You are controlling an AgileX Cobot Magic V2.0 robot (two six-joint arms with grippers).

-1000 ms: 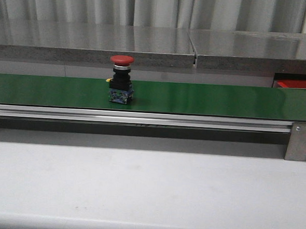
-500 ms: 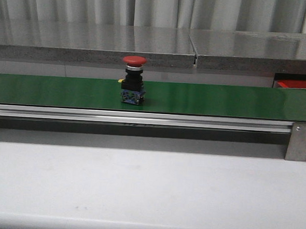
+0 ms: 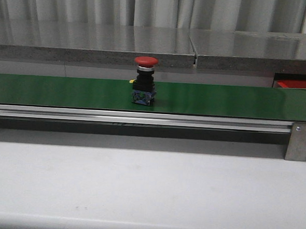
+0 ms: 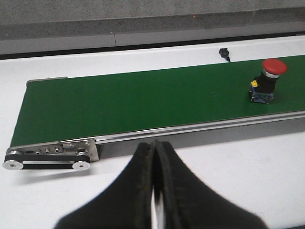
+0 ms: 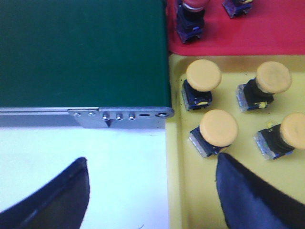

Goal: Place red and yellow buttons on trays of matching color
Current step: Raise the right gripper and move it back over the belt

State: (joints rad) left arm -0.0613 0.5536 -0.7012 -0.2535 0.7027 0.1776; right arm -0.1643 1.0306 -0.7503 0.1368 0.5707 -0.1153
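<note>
Meanwhile, a red button (image 3: pixel 144 81) is standing upright on the green belt (image 3: pixel 237 101), untouched. The left gripper (image 4: pixel 153 148) is hovering with fingers pressed together, empty. The right gripper (image 5: pixel 152 191) is hanging spread wide above the yellow tray (image 5: pixel 238 93), which is holding four yellow buttons (image 5: pixel 203 75) beside the red tray (image 5: pixel 276 33).

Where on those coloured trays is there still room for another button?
The yellow tray has a bare strip along its edge beside the belt, below the four yellow buttons. The red tray looks bare right of its two buttons, though only part shows.
</note>
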